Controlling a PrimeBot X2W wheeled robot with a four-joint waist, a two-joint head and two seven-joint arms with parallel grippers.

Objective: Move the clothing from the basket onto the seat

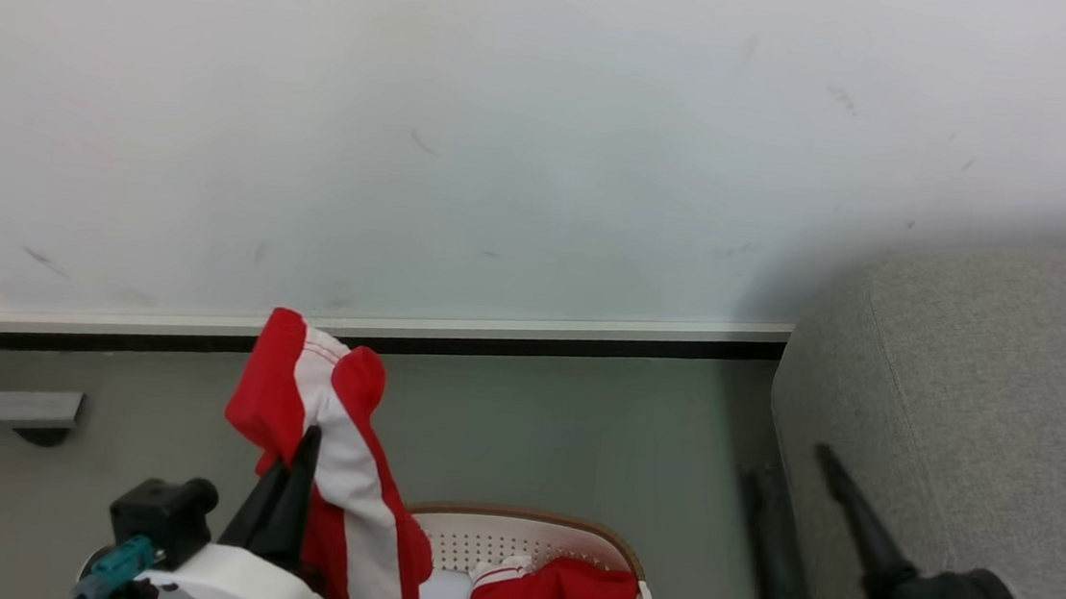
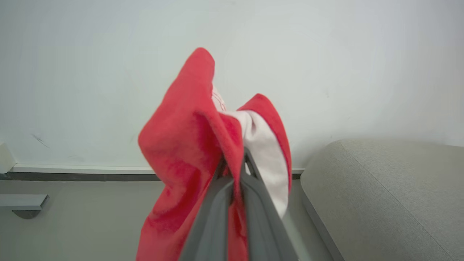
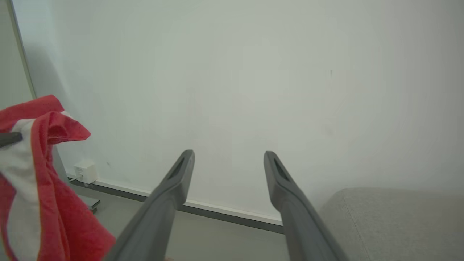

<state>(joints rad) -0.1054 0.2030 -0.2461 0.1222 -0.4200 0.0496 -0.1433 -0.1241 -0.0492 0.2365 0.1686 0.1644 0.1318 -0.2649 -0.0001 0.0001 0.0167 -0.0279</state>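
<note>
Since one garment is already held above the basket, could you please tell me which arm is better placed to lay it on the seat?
Right, probably. The left gripper is shut on the red-and-white garment above the basket, with the seat to its right. The right gripper is open and empty.

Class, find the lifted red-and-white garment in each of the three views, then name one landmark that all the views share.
Head view: garment lower left of centre, hanging from the left gripper, left of the basket.
Left wrist view: centre, pinched between the fingers.
Right wrist view: at the left edge.
Shared landmark: the grey seat, at the right in every view.
</note>
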